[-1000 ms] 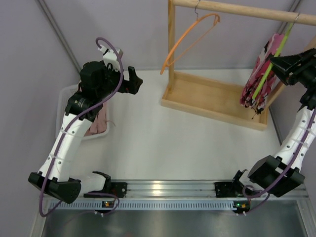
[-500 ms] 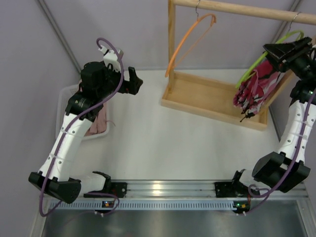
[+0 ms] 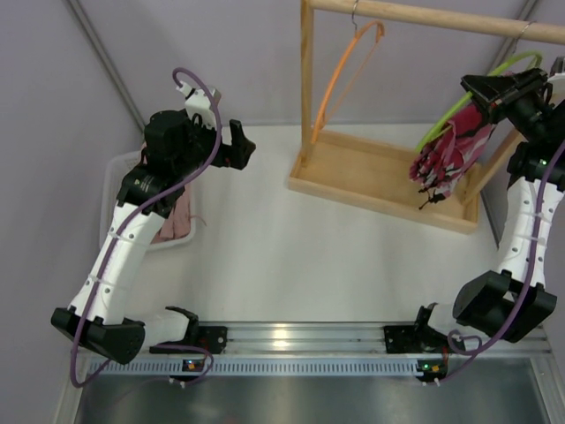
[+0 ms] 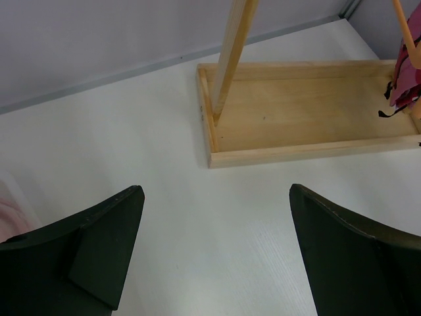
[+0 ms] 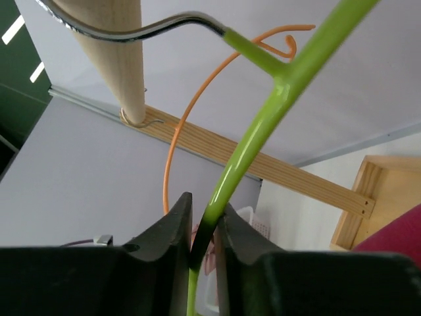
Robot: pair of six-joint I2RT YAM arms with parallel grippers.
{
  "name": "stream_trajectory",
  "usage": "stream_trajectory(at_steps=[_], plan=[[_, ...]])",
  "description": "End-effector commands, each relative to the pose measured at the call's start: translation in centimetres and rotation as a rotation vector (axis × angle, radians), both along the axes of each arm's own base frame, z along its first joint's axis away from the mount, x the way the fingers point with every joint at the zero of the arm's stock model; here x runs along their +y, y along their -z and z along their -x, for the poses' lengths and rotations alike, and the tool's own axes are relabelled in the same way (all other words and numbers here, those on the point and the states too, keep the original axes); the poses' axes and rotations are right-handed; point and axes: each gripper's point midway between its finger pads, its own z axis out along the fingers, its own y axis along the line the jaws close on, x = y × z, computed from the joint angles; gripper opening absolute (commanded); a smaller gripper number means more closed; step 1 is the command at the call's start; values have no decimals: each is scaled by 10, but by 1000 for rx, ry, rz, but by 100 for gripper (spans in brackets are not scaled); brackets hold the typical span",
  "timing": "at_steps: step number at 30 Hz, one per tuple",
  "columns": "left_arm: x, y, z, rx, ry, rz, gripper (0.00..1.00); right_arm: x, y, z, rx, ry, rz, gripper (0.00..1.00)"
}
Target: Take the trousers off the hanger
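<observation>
The lime-green hanger (image 3: 521, 60) hangs by its metal hook (image 5: 131, 29) from the wooden rail (image 3: 424, 18) at the top right, swung out to the left. The bright pink patterned trousers (image 3: 446, 159) droop bunched from its lower bar above the rack base. My right gripper (image 3: 470, 85) is high up by the rail, shut on the hanger's green arm (image 5: 263, 125), which passes between the two fingers (image 5: 202, 214). My left gripper (image 3: 240, 141) hovers open over the table at the left, nothing between its fingers (image 4: 216, 197). The trousers' edge (image 4: 404, 72) shows far right in the left wrist view.
An orange hanger (image 3: 340, 75) hangs empty on the same rail beside the left post. The wooden rack base (image 3: 371, 172) lies under both hangers. A white bin (image 3: 119, 172) holding a dusty-pink cloth (image 3: 177, 221) sits under the left arm.
My right gripper has closed on the green hanger and moved left, swinging hanger and trousers leftward. The orange hanger has swung slightly. The left arm has not moved.
</observation>
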Motion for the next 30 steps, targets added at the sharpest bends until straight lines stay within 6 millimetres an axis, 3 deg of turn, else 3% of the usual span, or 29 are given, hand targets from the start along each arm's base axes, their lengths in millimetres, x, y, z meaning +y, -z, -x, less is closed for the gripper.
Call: stream_trajectory(at_steps=[1, 4, 11, 21, 26, 30], plan=[[-1, -19, -2, -58, -2, 41, 98, 9, -27, 12, -106, -8, 33, 11], [-6, -20, 3, -42, 20, 74, 98, 16, -37, 21, -133, -35, 36, 0], [-16, -15, 15, -42, 91, 111, 98, 32, -74, 45, -248, -136, 43, 0], [-17, -28, 17, -116, 89, 166, 98, 57, -118, 83, -413, -189, 144, 0], [-17, -32, 18, -150, 96, 166, 99, 63, -121, 90, -421, -197, 149, 0], [-19, -38, 30, -226, 163, 121, 99, 65, -101, 90, -368, -205, 124, 0]])
